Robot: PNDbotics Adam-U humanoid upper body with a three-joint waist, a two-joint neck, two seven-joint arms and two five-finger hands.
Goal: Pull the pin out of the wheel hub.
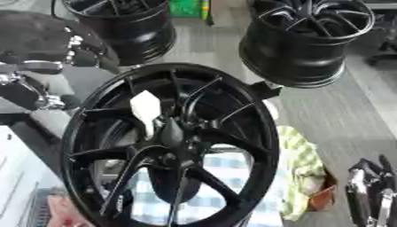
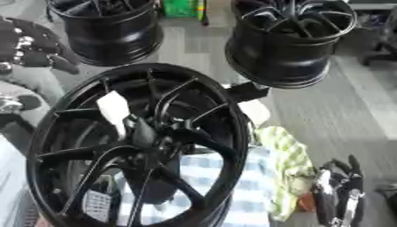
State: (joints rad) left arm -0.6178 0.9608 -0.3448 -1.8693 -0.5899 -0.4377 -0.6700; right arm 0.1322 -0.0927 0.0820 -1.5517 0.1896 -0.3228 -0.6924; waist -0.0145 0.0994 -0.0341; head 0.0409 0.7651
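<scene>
A big black wheel hub [image 1: 167, 146] stands tilted in the middle, its spokes facing me. A white pin [image 1: 145, 108] sticks out between the spokes, just up and left of the hub's centre. My left arm [image 1: 35, 66], black with silver joints, comes in at the upper left beside the rim; its hand is open there. My right hand [image 1: 371, 193] rests at the lower right, fingers up and partly bent, well away from the hub and holding nothing.
Two more black wheels stand at the back, one at the top left [image 1: 124, 26] and one at the top right [image 1: 306, 40]. A blue-and-white checked cloth [image 1: 229, 175] and a yellow-green cloth [image 1: 301, 170] lie under and right of the hub. A green object [image 1: 184, 8] shows at the top.
</scene>
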